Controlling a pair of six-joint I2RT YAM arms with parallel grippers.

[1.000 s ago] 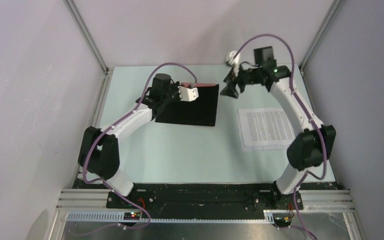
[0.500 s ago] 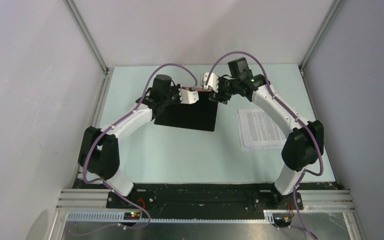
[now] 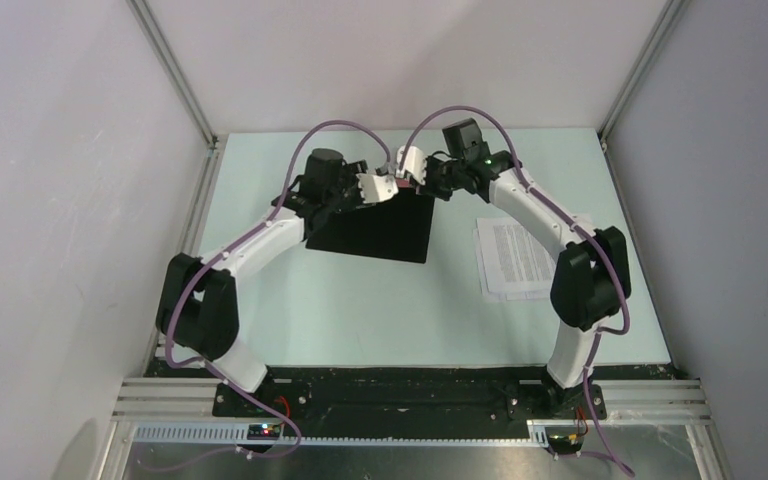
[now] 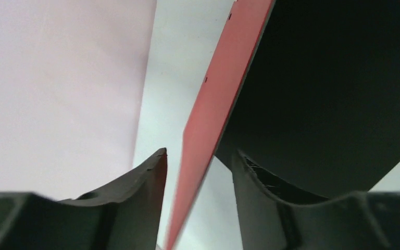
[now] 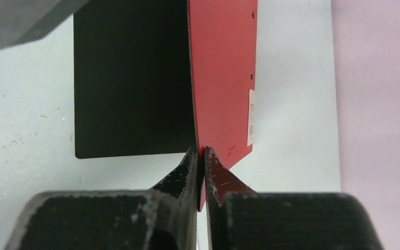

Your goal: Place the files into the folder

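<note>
Upper centre, the right hand (image 5: 203, 154) pinches the folder (image 5: 224, 78) by its raised red cover, the left hand (image 4: 200, 159) straddling it slackly, fingers apart, apparently keeping it open for the files (image 3: 520, 258) lying centre-right.

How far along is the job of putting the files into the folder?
Done: the folder lies open, its black inside showing. In hand: the right gripper is shut on the edge of its raised red cover; the left gripper straddles that cover, open. To do: the files lie on the table beside the folder, none inside.
</note>
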